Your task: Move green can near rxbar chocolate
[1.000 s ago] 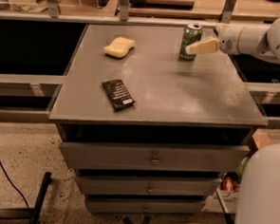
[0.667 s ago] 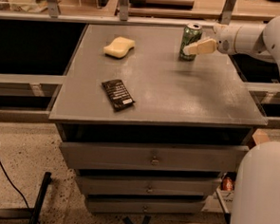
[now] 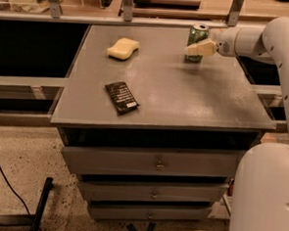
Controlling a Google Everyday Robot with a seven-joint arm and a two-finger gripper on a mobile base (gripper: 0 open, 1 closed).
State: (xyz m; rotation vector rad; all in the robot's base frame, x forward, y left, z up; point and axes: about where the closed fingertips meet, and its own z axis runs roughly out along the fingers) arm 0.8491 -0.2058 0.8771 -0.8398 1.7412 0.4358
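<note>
A: One grey cabinet surface (image 3: 185,95) is seen carrying everything. Which step is judged to be in hand?

B: The grasp, probably. The upright green can (image 3: 199,34), patterned with pale swirls and silver-rimmed, is stood at the far right, and the white claw (image 3: 195,47) is placed against it. Whether it is pinched cannot be told.

A: And next?

B: A carry leftward and forward is called for, towards the flat black-wrapped rxbar chocolate (image 3: 121,97), lying front left, well apart.

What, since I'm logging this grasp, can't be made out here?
Camera view:
- The gripper at the green can: its grip, hidden by its own near side covering the can's middle.
- The snack bar: wrapper text, too small.
- The arm: cut off by right edge.
</note>
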